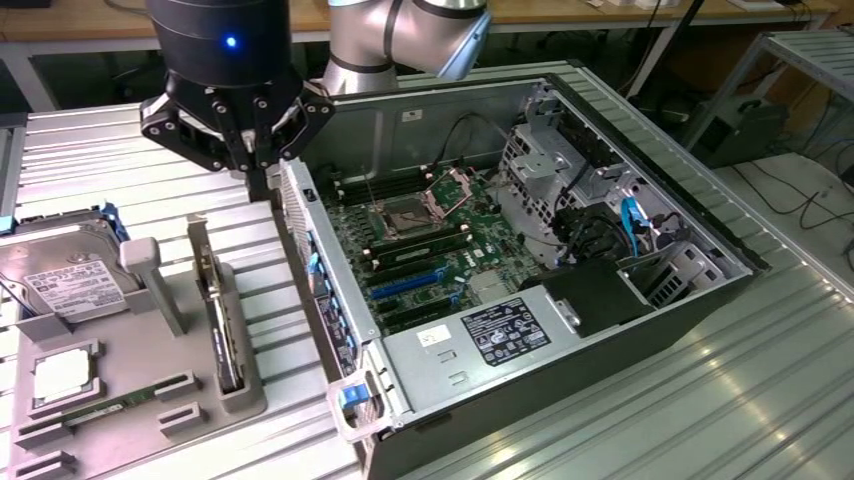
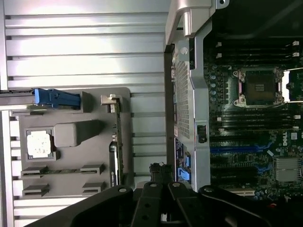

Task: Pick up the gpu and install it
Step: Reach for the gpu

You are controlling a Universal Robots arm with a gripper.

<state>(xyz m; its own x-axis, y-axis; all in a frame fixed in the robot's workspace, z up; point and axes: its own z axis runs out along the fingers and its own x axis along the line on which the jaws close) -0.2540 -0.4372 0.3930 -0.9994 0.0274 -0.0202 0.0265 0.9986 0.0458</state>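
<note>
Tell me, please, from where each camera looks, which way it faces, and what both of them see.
Exterior view: off the arm, high up, looking down at a slant on the open computer case and the grey tray; the arm and its hand show between them.
Wrist view: on the wrist, looking straight down past the hand, which is shut and empty.
Shared: the gpu standing on edge in the tray, the case and its motherboard.

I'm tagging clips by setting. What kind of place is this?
Probably a robotics lab or workshop test bench. A robot arm is at an open computer case on a ribbed metal table, with a gray parts holder beside it and wooden benches behind.
</note>
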